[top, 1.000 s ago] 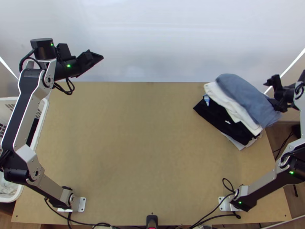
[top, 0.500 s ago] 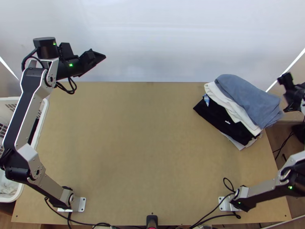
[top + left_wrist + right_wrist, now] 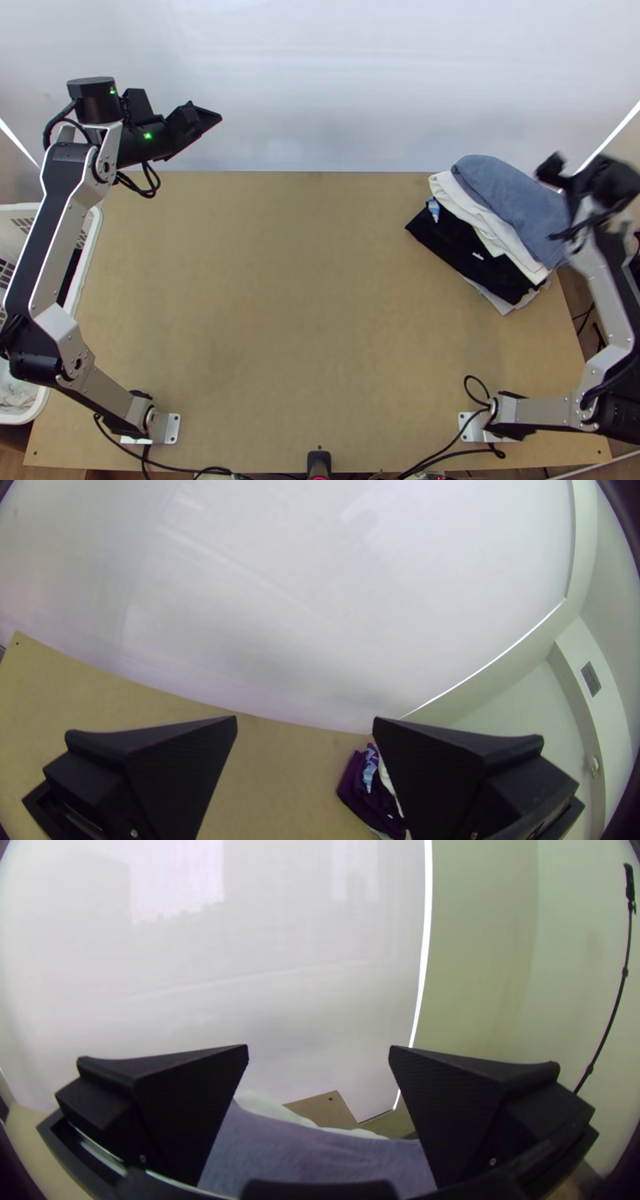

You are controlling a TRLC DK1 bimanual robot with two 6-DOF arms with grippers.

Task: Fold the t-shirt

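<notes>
Soft, rounded blue-grey garment [image 3: 512, 200] tops the clothing stack [image 3: 460, 246]; right gripper [image 3: 555, 200] near it, left gripper [image 3: 206, 120] well apart, both spread.

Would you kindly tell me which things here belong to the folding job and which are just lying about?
For the job:
left claw and right claw, both open
blue-grey garment, atop the stack
black garment, lower down
table
probably the white basket

Just about:
cables near the arm bases
black device at the near edge
thin pole
</notes>
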